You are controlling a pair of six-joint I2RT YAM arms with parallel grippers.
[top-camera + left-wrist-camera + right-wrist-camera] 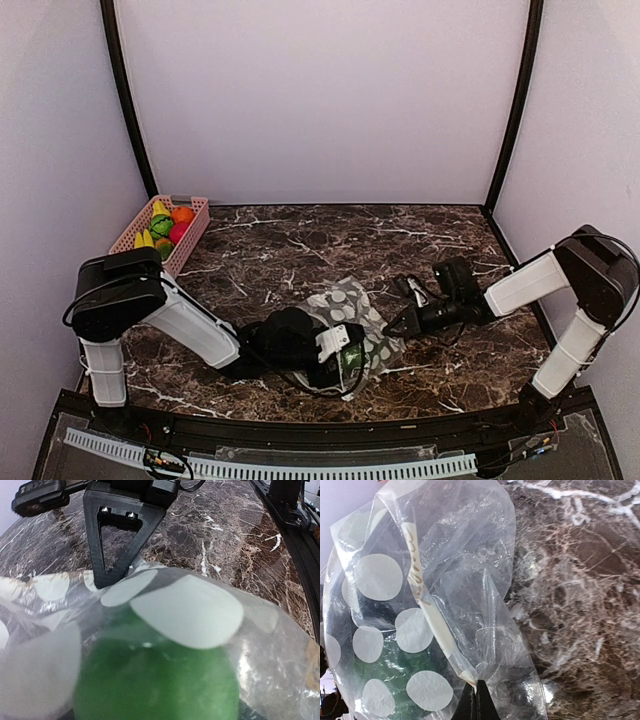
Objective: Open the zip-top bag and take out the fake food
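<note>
The zip-top bag [352, 312] lies crumpled mid-table, clear plastic with pale dots. A green fake fruit [352, 359] sits inside its near end and fills the left wrist view [160, 680] behind the dotted plastic [187, 607]. My left gripper [340, 358] is inside that end, closed on the fruit; its fingers are hidden by the bag. My right gripper [392, 326] is shut on the bag's right edge, and its dark fingertips [478, 692] pinch clear plastic at the end of a white printed strip [427, 605]. One of its fingers shows in the left wrist view [114, 545].
A pink slotted basket [192, 238] at the back left holds several fake fruits: orange, red, green, yellow. Black frame posts stand at the back corners. A black rail [300, 432] runs along the table's near edge.
</note>
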